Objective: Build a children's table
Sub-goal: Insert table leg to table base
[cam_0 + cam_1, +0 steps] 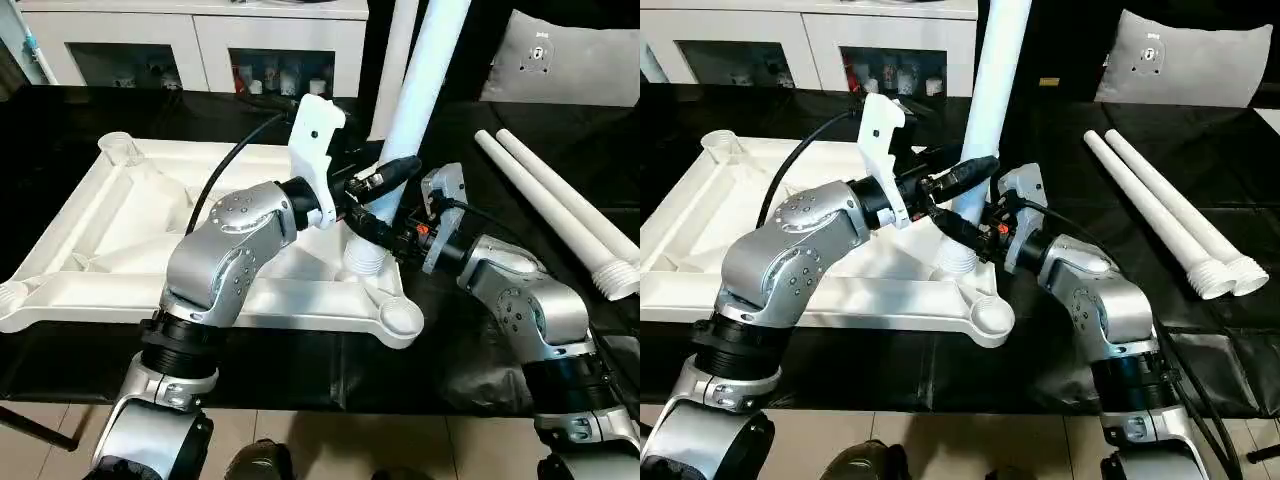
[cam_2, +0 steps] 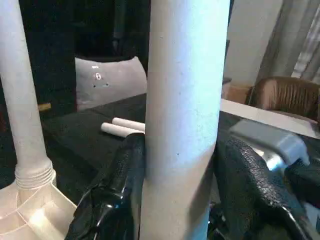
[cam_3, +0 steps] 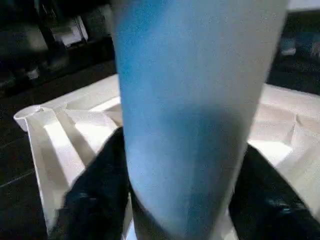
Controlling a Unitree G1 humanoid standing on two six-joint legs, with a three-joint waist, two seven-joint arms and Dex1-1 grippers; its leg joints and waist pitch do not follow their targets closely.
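Nearest the camera, the two silver forearms reach forward over the black-covered work table (image 1: 300, 370). On this surface the white table top (image 1: 150, 250) lies upside down, ribbed underside up, with round sockets at its corners; the near right corner socket (image 1: 400, 318) holds nothing.

Just beyond that socket, one white leg (image 1: 420, 90) stands upright and slightly tilted, its threaded collar (image 1: 365, 260) seated in a socket on the right side of the top. The left gripper (image 1: 385, 178) meets this leg from the left; in the left wrist view its two black fingers (image 2: 117, 185) press both sides of the tube, so it is clamped on the leg. The right gripper (image 1: 405, 235) meets the same leg lower down from the right; in the right wrist view its fingers (image 3: 95, 195) bracket the tube on both sides, apparently gripping it.

Further right, two loose legs (image 1: 1160, 215) lie side by side, touching, collars toward the near edge. Behind the upright leg, a second standing leg (image 1: 395, 60) rises. At the far side stands a white glass-door cabinet (image 1: 200, 45).
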